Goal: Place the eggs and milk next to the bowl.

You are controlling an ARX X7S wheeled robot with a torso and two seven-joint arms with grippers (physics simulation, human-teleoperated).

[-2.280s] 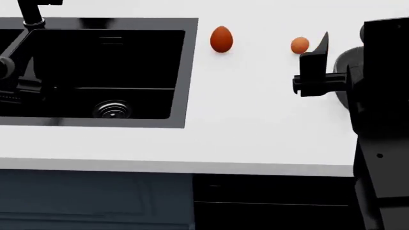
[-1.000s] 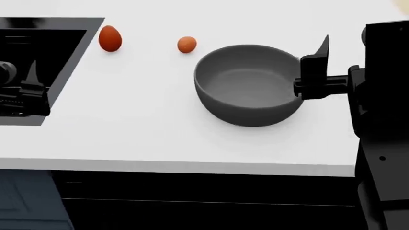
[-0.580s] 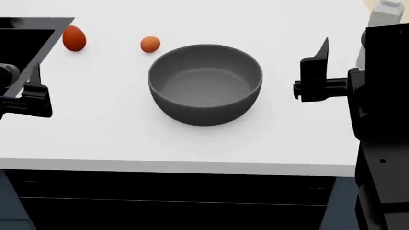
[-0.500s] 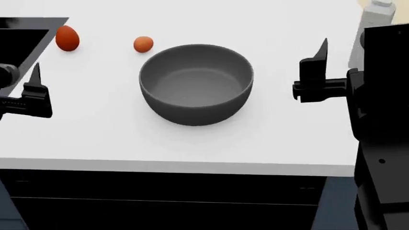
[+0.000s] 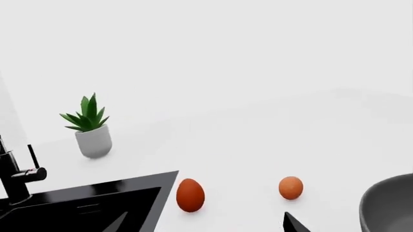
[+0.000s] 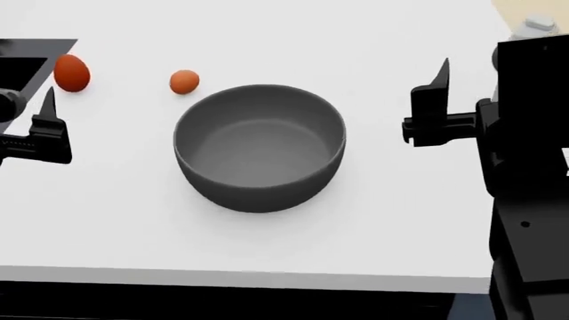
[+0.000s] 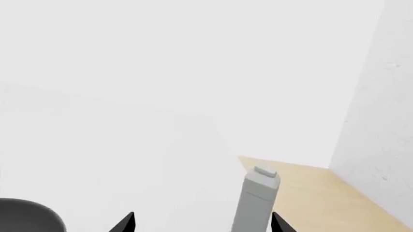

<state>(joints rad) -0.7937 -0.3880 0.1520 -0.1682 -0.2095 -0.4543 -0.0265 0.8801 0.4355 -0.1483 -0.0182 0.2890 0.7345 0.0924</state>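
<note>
Hiding milk (image 6: 538,25) behind right arm (image 6: 524,133), partly

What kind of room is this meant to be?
Most likely a simulated kitchen: a white countertop with a black sink and black tap, two orange-brown eggs and a large grey bowl.

We see bright, even, diffuse light that washes the white tabletop (image 6: 374,227) almost featureless; the bowl (image 6: 258,153) casts only a faint soft shadow. Renders are sharp, without blur.
</note>
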